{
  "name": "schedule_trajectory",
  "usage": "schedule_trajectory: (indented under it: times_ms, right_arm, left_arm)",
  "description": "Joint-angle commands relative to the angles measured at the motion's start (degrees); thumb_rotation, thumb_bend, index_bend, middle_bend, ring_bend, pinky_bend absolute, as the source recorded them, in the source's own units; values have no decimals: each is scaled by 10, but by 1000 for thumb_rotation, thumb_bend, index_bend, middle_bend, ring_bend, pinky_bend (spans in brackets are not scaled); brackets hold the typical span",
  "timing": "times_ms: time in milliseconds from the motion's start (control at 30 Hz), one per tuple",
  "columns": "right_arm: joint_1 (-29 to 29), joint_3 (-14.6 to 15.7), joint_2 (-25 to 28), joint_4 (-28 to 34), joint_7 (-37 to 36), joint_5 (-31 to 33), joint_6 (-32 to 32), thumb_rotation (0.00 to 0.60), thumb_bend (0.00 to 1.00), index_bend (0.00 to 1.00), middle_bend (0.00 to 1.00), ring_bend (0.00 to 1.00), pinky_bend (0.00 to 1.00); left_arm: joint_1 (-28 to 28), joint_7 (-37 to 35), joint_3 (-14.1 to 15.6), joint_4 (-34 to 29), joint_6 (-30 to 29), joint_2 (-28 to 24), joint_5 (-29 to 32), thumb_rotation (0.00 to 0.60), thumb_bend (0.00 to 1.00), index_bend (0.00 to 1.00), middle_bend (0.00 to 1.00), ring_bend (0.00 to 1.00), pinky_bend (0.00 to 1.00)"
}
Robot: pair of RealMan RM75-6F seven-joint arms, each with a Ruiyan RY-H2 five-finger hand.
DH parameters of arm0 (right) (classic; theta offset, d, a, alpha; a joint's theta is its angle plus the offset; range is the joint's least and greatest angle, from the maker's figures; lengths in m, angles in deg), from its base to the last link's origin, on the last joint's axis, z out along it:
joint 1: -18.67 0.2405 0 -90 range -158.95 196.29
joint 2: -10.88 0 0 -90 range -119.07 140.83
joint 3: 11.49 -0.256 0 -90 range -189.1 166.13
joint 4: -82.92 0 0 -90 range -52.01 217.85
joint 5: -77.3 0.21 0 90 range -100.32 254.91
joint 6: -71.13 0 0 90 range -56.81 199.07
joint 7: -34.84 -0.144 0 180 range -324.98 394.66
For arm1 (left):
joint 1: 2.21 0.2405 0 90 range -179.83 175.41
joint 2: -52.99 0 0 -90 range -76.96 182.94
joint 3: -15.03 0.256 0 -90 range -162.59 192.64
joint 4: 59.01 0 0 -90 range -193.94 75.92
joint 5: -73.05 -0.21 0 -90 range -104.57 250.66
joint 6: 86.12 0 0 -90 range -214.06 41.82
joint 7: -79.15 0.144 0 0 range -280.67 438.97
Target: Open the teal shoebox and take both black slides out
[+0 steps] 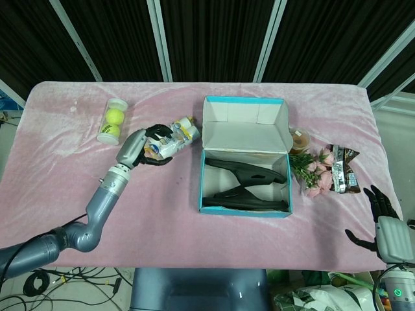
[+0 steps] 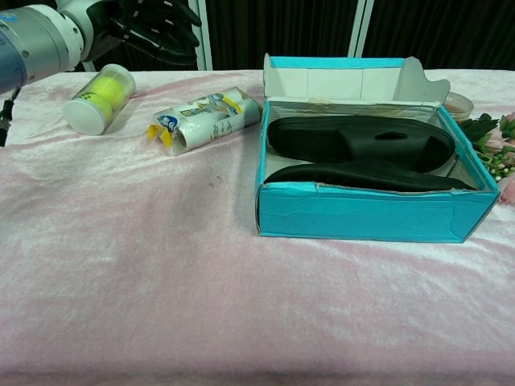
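Open teal cardboard shoebox (image 2: pixel 370 215), lid tipped back, holds two black rubber slides (image 2: pixel 358 141). Left hand (image 2: pixel 153 22) raised above clear tennis-ball tube (image 2: pixel 100 98) and white wrapped roll (image 2: pixel 205 119).
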Motion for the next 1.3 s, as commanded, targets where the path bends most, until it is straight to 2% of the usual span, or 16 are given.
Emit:
schedule_trajectory:
  times_ms: [33,133,333,567,1000,1133,1300]
  right_arm:
    - [0,1,-1,-2,-2,0,0,600,98,0,0,17,210]
    - [-2,1,-1,-5,-4,1,0,600,99,0,0,17,210]
    - [-4,1,-1,-9,-11,3,-3,600,98,0,0,17,210]
    - [-4,0,-3,-15,-16,6,0,600,98,0,0,17,210]
    - [-2,-1,-9,-21,-19,11,7,600,98,0,0,17,210]
    - [-1,-2,-9,-22,-19,13,10,600,98,0,0,17,211]
    - [-1,-3,-9,-23,-20,15,11,600,98,0,0,17,210]
  left_arm:
    - [-22,65,86,68,-77,29,-159,600,115,311,311,197,253]
    - [-41,87,106,100,-79,40,-205,600,95,284,288,173,197]
    - [-70,130,129,136,-74,64,-252,600,71,275,261,156,138]
    - [-99,144,138,172,-57,105,-264,600,60,283,264,135,110]
    - [-110,133,157,208,-35,126,-257,600,63,305,304,135,101]
    - [-115,138,162,211,-22,131,-254,600,145,316,321,136,92]
    - [-116,151,172,186,-7,115,-251,600,290,400,414,184,91]
